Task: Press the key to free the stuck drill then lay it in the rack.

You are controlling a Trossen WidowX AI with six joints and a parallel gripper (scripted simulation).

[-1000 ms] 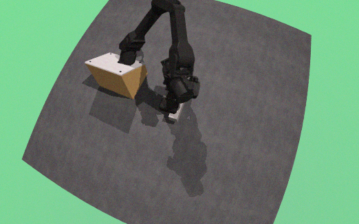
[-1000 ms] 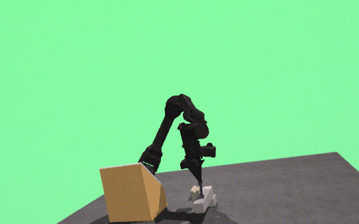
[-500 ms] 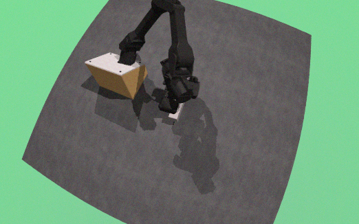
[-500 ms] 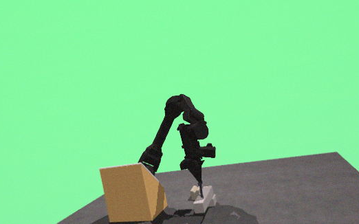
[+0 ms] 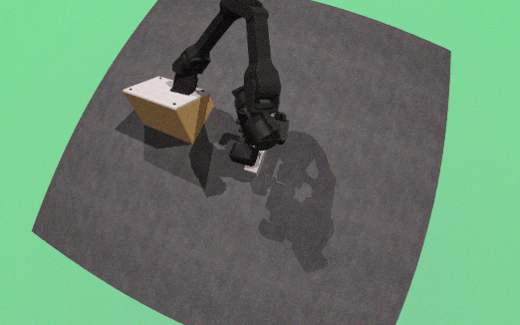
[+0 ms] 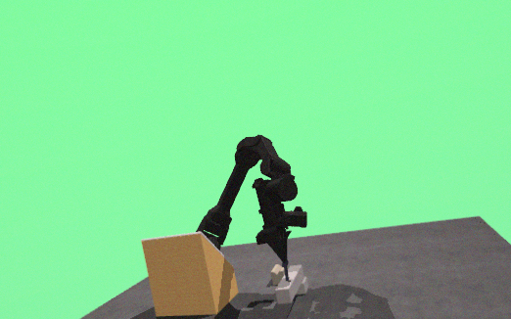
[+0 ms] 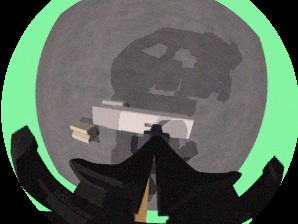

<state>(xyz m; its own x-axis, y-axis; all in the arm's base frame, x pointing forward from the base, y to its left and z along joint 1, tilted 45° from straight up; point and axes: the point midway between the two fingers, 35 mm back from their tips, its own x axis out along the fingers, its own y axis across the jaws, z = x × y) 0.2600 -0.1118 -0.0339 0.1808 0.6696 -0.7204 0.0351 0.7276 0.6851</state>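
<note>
Across the grey surface [image 5: 381, 150] [image 6: 389, 259] [image 7: 75, 65], here's the gripper [image 5: 243, 154] [image 6: 286, 278] [image 7: 156, 139], clenched on nothing, tips down at the white block [image 5: 252, 169] [image 6: 283, 295] [image 7: 105, 118]! The key is presumably beneath them; the drill I can't make out. Press straight, steadily, no sideways skid, and confirm release before pulling!

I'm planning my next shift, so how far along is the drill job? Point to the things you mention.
Done: the black gripper [image 5: 258, 147] [image 6: 286, 264] [image 7: 156, 139] is shut and down at the long white block [image 5: 252, 169] [image 6: 283, 294] [image 7: 105, 118]. In hand: apparently the key press, though its tips hide the contact. Left: freeing the drill, as far as I can tell, pulling it out and racking it; no drill shows raised in the gripper.
</note>
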